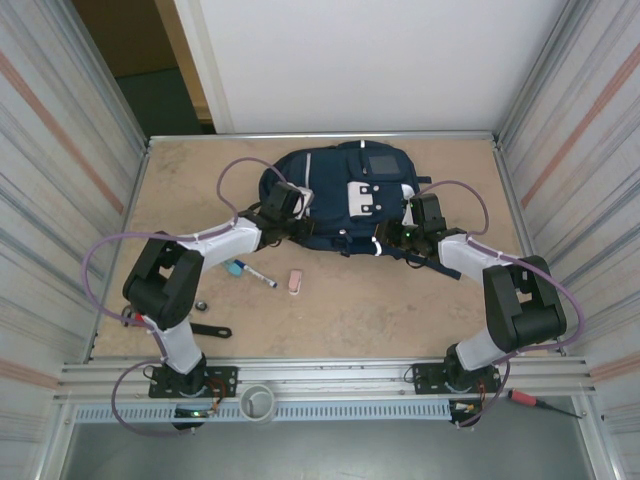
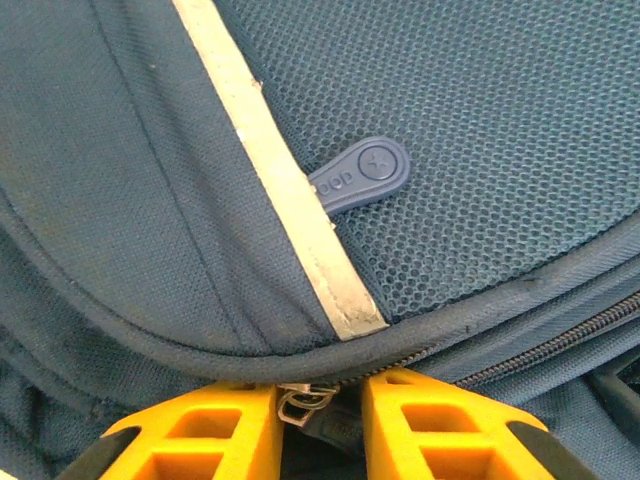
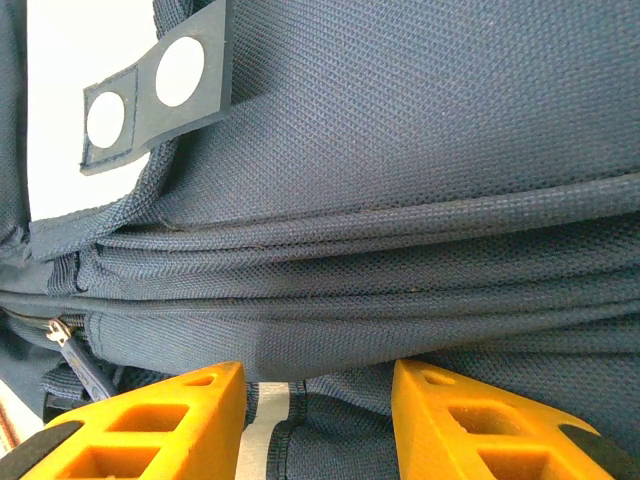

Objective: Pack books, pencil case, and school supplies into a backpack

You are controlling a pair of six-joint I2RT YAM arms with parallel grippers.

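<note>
Up close, my left pincer (image 2: 318,415) pinches the backpack's (image 1: 340,200) zip slider (image 2: 300,400) at lower centre; my right pincer (image 3: 318,420) is open at a fabric fold.

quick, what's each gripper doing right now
left gripper: partly closed around a metal zipper slider on the backpack; firm grip cannot be told
right gripper: open at a fold of backpack fabric

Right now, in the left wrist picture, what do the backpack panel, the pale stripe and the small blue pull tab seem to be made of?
The backpack panel looks like woven mesh fabric, matte, with tiny honeycomb holes. The pale stripe seems a sewn-on tape, perhaps reflective, slightly scuffed at its end. The pull tab looks like moulded rubber or soft plastic, smooth, with raised letters.
</note>
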